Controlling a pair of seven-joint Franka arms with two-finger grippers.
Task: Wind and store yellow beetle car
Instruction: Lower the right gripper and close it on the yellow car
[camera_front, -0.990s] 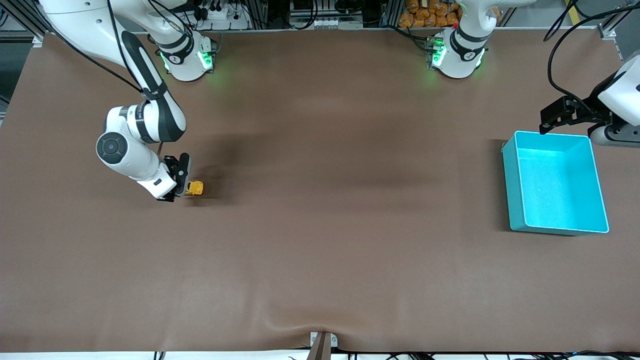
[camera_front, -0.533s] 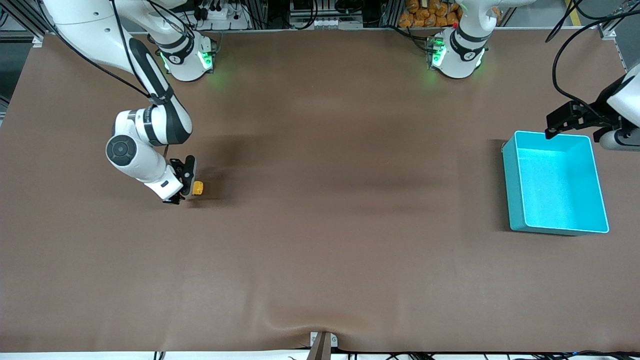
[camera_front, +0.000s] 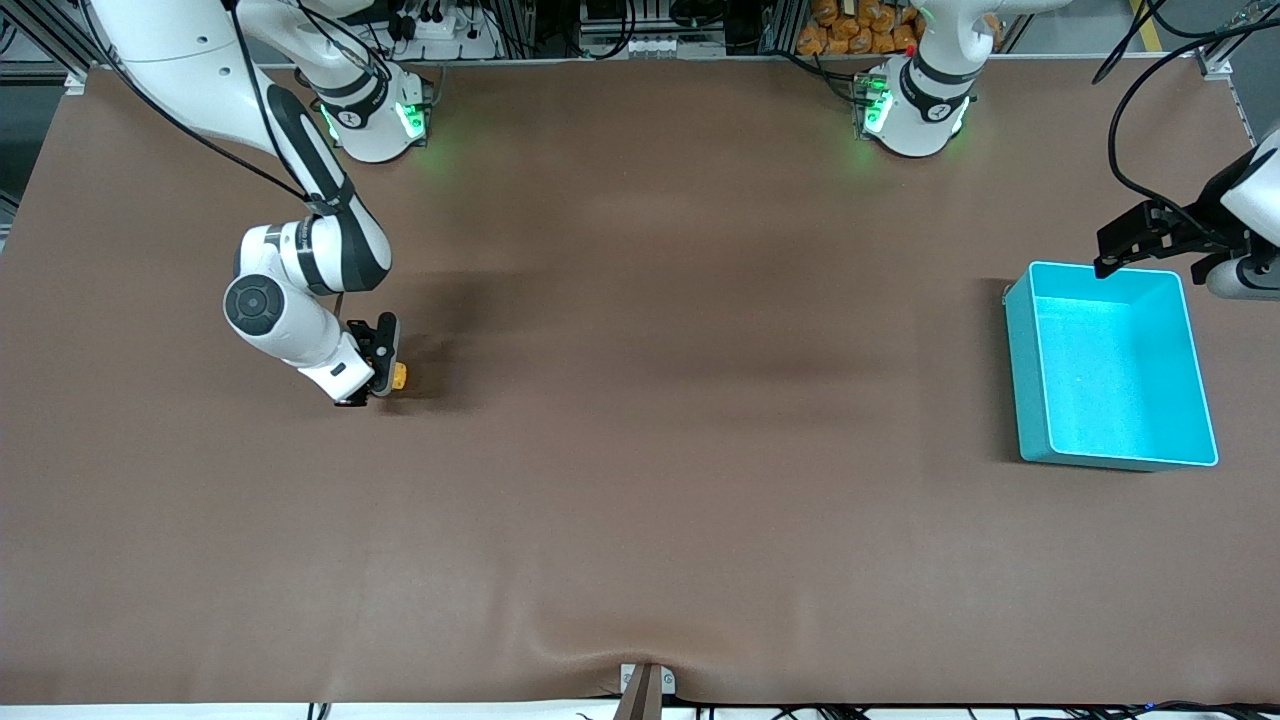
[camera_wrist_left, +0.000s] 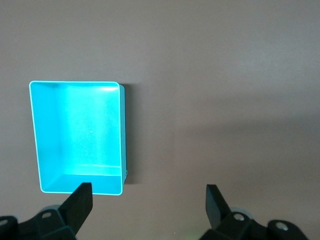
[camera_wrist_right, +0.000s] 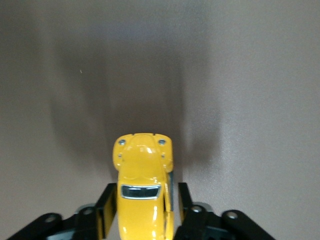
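Observation:
The yellow beetle car (camera_front: 399, 376) (camera_wrist_right: 142, 170) stands on the brown table toward the right arm's end, its nose pointing away from the wrist. My right gripper (camera_front: 390, 379) (camera_wrist_right: 145, 206) is low at the table and closing around the car. One black finger (camera_wrist_right: 106, 207) stands beside each flank, and the car's rear is hidden between them. My left gripper (camera_front: 1110, 258) (camera_wrist_left: 147, 195) hangs open with nothing in it, over the table just outside the rim of the teal bin (camera_front: 1022, 365) (camera_wrist_left: 80, 130).
The teal bin is open-topped with nothing in it, and stands toward the left arm's end of the table. Brown mat (camera_front: 680, 400) covers the wide stretch between car and bin. Both arm bases (camera_front: 375, 120) stand along the table's edge farthest from the front camera.
My right gripper lowered a little around the car, and its fingers moved closer to the car's sides. My left gripper drifted slightly toward the left arm's end.

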